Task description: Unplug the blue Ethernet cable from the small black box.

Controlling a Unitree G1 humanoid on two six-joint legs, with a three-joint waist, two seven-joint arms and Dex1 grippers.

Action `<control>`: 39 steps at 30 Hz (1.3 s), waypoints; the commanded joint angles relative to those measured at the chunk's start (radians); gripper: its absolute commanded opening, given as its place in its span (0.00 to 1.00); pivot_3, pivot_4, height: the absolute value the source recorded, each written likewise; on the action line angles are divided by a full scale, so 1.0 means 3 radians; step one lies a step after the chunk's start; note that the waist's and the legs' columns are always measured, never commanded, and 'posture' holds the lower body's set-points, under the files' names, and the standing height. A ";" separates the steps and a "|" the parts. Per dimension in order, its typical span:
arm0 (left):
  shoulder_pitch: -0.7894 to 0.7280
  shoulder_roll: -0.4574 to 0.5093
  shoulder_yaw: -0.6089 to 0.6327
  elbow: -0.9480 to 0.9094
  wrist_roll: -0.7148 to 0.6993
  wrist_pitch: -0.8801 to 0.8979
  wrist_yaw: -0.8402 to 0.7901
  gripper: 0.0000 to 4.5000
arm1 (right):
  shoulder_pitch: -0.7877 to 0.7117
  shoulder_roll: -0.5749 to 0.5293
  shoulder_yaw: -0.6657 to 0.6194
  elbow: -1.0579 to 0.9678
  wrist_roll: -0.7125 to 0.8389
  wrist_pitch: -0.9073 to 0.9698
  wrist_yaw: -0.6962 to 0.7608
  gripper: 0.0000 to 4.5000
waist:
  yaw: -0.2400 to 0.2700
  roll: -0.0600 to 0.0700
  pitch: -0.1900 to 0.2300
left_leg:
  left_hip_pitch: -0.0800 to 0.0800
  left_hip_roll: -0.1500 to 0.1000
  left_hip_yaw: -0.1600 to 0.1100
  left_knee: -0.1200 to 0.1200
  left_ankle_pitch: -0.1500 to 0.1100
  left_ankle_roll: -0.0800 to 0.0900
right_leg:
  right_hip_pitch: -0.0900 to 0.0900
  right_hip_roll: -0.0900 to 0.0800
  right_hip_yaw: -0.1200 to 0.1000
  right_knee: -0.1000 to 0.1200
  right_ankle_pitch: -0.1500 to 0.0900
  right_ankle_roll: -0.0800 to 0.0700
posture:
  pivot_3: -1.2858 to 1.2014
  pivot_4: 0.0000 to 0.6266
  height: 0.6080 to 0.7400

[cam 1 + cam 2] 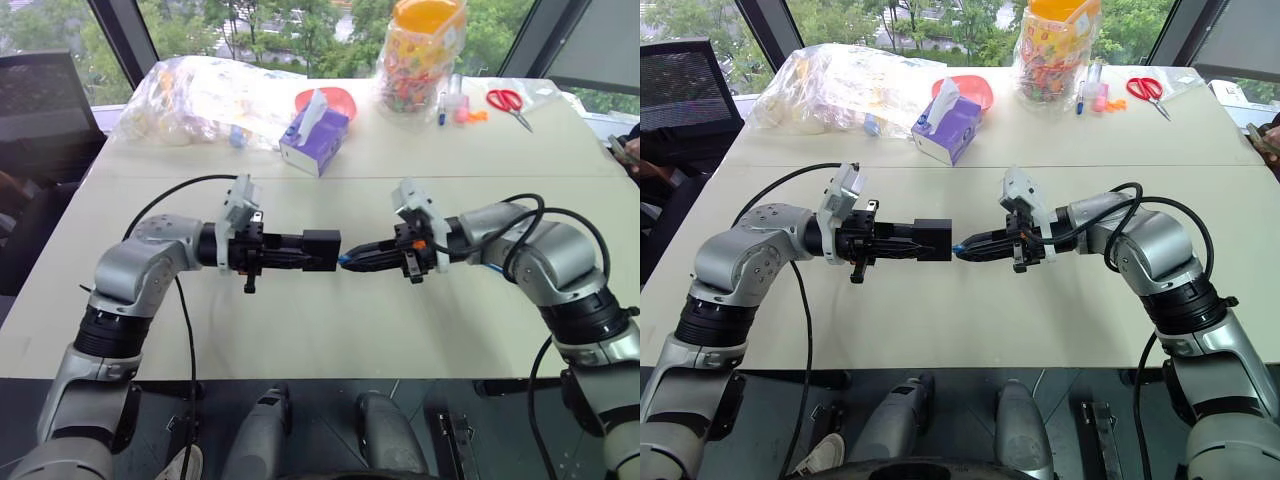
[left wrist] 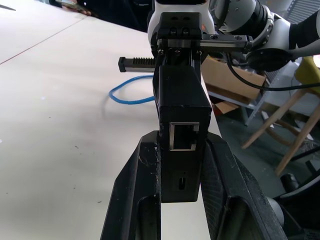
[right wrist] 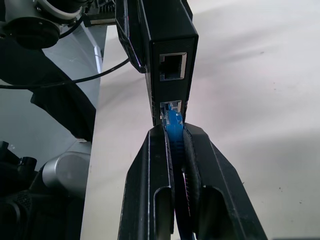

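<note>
While left gripper [image 1: 318, 257] clamps small black box [image 1: 322, 250], right gripper [image 1: 347, 260] pinches blue Ethernet cable [image 3: 173, 121], plug apparently seated.

The two eye views look from the robot's head, forward and steeply down over both arms onto the table [image 1: 330, 320], taking in its near edge and the far edge by the windows; they share almost the whole scene, slightly offset sideways. The left wrist view looks closely along the left gripper [image 2: 182, 165] at the small black box [image 2: 181, 115], across the table toward the right arm. The right wrist view looks very closely along the right gripper [image 3: 175, 145] at the same box, probably toward the left arm.
</note>
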 commanded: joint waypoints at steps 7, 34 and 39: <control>-0.0036 0.0178 0.0311 -0.0136 -0.0230 -0.0109 -0.0166 0.11 | 0.0042 -0.0223 -0.0368 0.0230 -0.0006 0.0326 -0.0160 0.01 | 0.0006 0.0000 0.0000 | 0.0000 0.0000 0.0000 0.0000 0.0000 0.0000 | 0.0000 0.0000 0.0000 -0.0001 0.0000 0.0000 | 0.52 0.24 0.91; -0.0270 -0.0085 0.0322 0.0028 -0.0238 -0.0248 0.0007 0.11 | -0.0099 0.0244 -0.0863 -0.0306 0.0562 0.1076 -0.0736 0.55 | 0.0075 -0.0002 0.0001 | -0.0003 0.0000 0.0002 0.0000 -0.0001 0.0001 | -0.0001 -0.0001 0.0000 -0.0005 0.0000 -0.0001 | 0.52 0.24 0.91; -0.0236 -0.0065 0.0313 0.0002 -0.0233 -0.0220 0.0008 0.11 | -0.0160 0.0264 -0.0890 -0.0261 0.0543 0.1055 -0.0758 0.55 | 0.0075 -0.0002 0.0001 | -0.0003 0.0000 0.0002 0.0000 -0.0001 0.0001 | -0.0001 -0.0001 0.0000 -0.0005 0.0000 -0.0001 | 0.52 0.24 0.91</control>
